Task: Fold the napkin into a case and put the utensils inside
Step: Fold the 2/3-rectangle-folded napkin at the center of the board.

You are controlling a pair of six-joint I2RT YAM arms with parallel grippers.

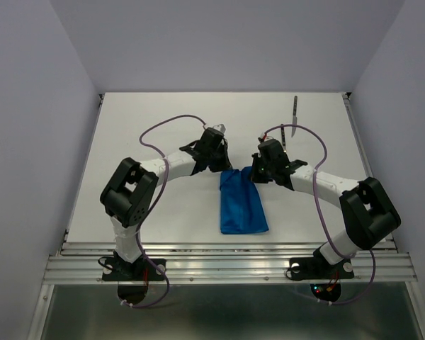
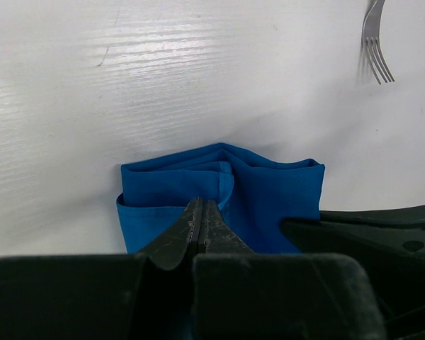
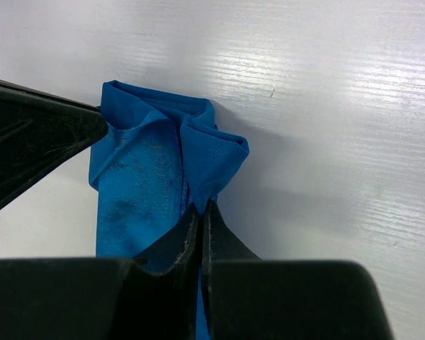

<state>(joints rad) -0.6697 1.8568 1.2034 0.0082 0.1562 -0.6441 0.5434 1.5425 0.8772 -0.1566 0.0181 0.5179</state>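
One soft blue napkin (image 1: 242,202) lies folded narrow.

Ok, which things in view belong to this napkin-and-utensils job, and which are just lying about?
Job: bright blue folded cloth napkin; small silver metal fork; slim silver metal knife.
Lying about: nothing else visible but the white table.

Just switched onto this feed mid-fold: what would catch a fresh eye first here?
The bright blue napkin, folded into a narrow strip, stands out at the middle of the white table. Both grippers are shut on its far end, the left gripper at one corner and the right gripper at the other. The knife and the fork lie outside it, toward the far right.
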